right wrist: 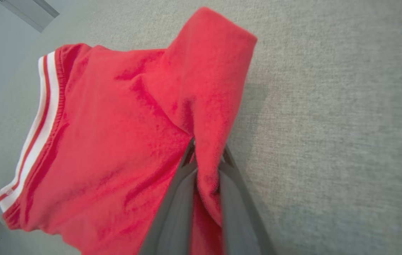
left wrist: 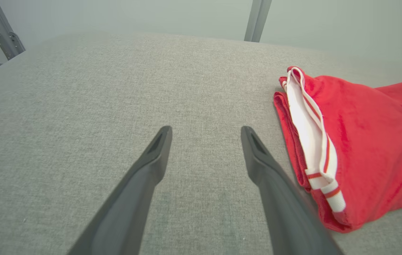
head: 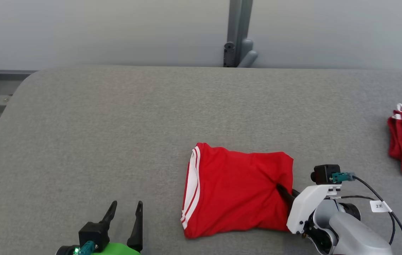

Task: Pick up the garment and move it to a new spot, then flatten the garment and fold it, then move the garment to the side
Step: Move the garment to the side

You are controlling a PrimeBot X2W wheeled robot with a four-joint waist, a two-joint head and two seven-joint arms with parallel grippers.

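A folded red garment (head: 236, 193) with white-striped trim is pictured on the grey table (head: 115, 124), its right edge pinched between the nearly closed fingers of the right gripper (right wrist: 208, 156). The left gripper (head: 127, 204) (fingers spread wide, nothing held) is seen well apart, to the garment's left.

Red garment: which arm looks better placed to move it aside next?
The right. The right gripper is shut on a fold of the red garment; the left gripper hangs open, apart from it.

Head overhead; both wrists near garment (head: 238, 193)
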